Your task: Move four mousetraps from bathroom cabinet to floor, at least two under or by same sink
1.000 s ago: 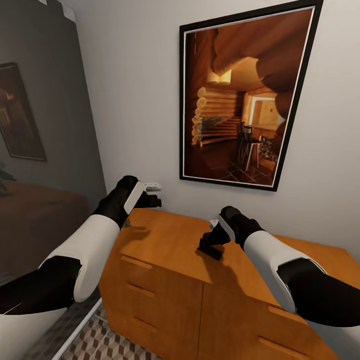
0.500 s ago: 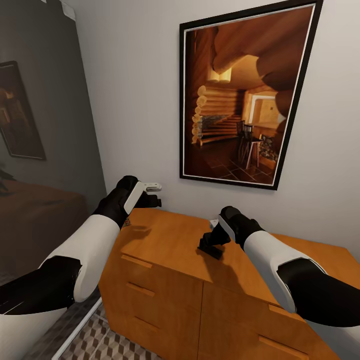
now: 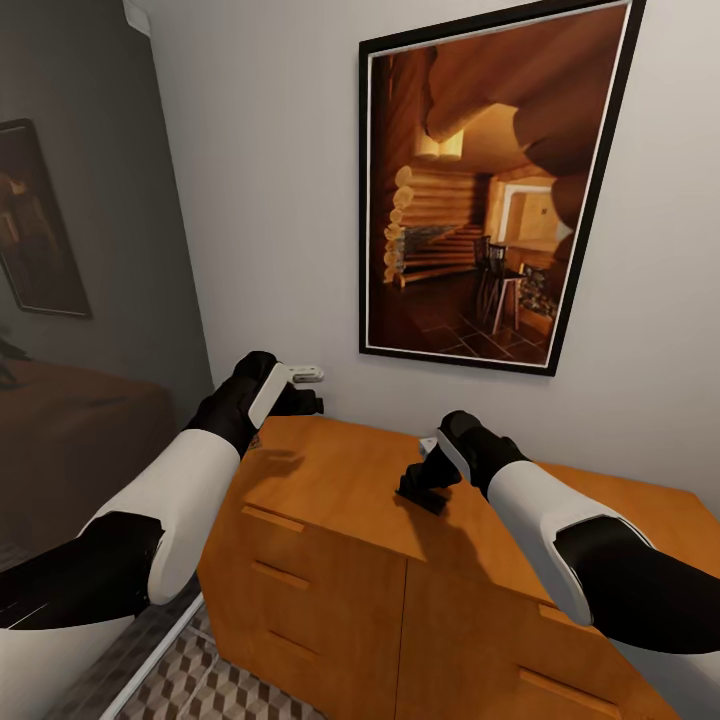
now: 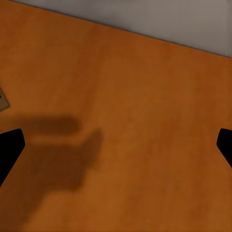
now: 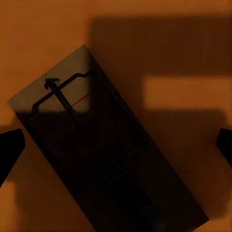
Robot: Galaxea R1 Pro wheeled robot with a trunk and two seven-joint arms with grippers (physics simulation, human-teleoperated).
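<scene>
The orange-brown cabinet [image 3: 330, 480] stands against the white wall, its drawers closed. In the right wrist view a mousetrap [image 5: 104, 145] lies flat and shadowed on the cabinet top [image 5: 193, 48], directly below my right gripper [image 5: 116, 145], whose fingers stand wide apart on either side of it without touching. In the head view that right gripper [image 3: 420, 492] points down at the middle of the top. My left gripper [image 3: 305, 403] hovers open over the top's back left corner. A second mousetrap [image 3: 254, 446] peeks out by my left forearm, and its corner [image 4: 3, 99] shows in the left wrist view.
A large framed painting [image 3: 490, 190] hangs on the wall above the cabinet. A dark reflective panel [image 3: 80, 300] rises at the left. A strip of cube-patterned bathroom floor [image 3: 210, 690] shows in front of the cabinet's left end.
</scene>
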